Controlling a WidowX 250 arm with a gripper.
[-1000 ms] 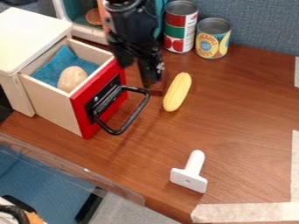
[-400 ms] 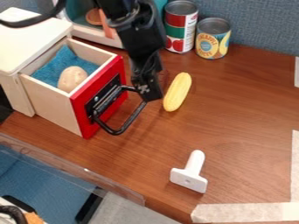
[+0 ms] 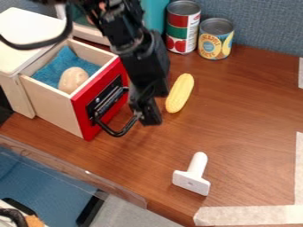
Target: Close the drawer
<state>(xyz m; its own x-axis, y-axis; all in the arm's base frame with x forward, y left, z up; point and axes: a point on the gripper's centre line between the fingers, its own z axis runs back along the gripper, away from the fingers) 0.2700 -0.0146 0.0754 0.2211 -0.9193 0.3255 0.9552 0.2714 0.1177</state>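
The black gripper (image 3: 148, 116) hangs at the outer right end of the drawer's black handle (image 3: 120, 132) and hides part of it; whether they touch is hard to tell. Pulled out of its white-topped wooden cabinet (image 3: 29, 37), the drawer (image 3: 53, 106) stands open, its red front (image 3: 87, 128) facing right. Inside it a potato (image 3: 72, 80) rests against a blue cloth (image 3: 59, 63).
A yellow corn cob (image 3: 180, 93) lies just right of the gripper. Two cans, one red and green (image 3: 182, 26), one yellow-labelled (image 3: 216, 39), stand at the back. A white T-shaped tool (image 3: 194, 174) lies toward the front.
From behind the handle's right end, the gripper has come toward the camera and now covers the handle's outer right part. Drawer and potato have kept their places.
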